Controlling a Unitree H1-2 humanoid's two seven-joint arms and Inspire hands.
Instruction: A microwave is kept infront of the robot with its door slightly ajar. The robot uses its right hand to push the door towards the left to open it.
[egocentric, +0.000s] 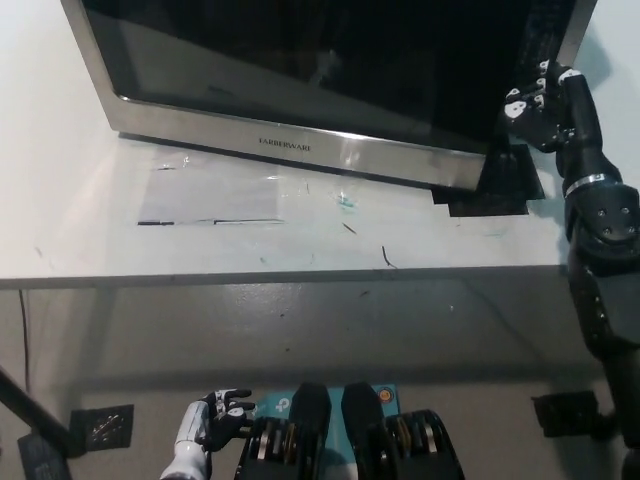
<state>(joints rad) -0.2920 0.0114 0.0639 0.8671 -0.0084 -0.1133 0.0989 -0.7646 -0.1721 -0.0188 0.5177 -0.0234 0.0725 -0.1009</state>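
1. Black and raised high, the right hand (538, 105) sits at the free right edge of the microwave door (300, 90). Its fingertips (516, 104) curl toward that edge and grip nothing, though I cannot tell whether they actually touch it.
2. That door belongs to the microwave (572, 30) standing on the white table (60, 220) straight in front of the robot. It is a dark glass panel with a steel strip along the bottom, and its lower right corner looks to stand a little proud of the body behind.
3. To my eye, the step in hand is getting the fingertips behind the free edge before any push begins.
4. Done well, the push goes leftward and follows the door's arc around the hinge on the far left side, not straight into the glass.
5. Pressing near the free edge gives the most leverage; a steady, gentle push should keep the microwave from sliding on the table.
6. Down at the lower left, the white left hand (215, 420) rests below the table, holding nothing, fingers loosely bent.
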